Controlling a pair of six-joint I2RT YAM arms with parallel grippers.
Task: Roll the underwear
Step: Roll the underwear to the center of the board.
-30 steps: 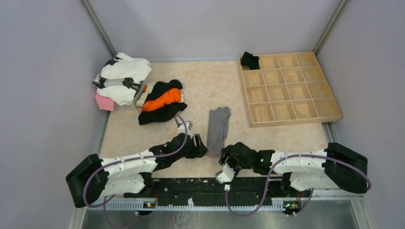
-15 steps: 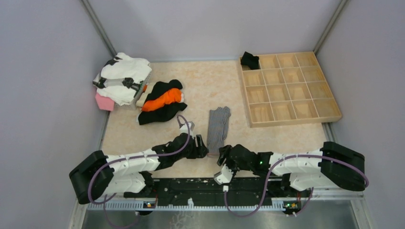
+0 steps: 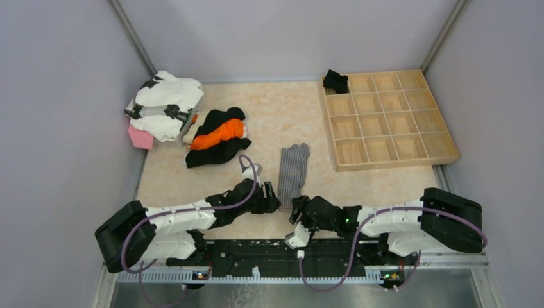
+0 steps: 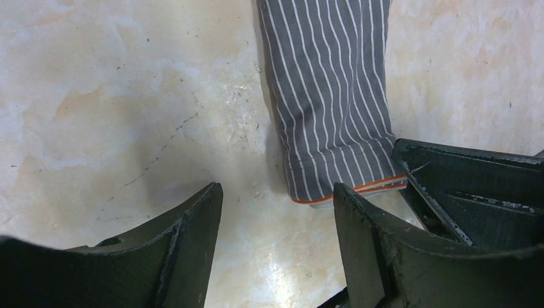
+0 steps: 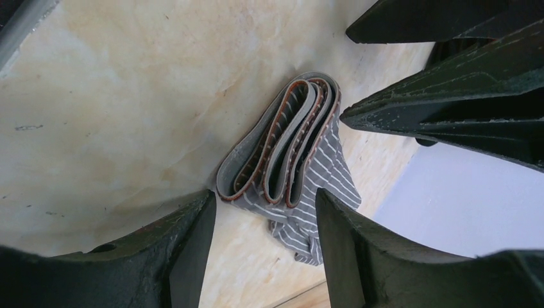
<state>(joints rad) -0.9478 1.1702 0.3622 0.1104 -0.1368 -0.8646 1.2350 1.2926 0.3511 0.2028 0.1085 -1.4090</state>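
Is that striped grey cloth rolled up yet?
Folded, not rolled: the striped underwear lies as a long flat strip, its layers stacked flat at the near end.

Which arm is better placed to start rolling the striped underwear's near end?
Probably right. The right gripper is open, the underwear end centred between its jaws; the left gripper gapes mostly over the table beside it.
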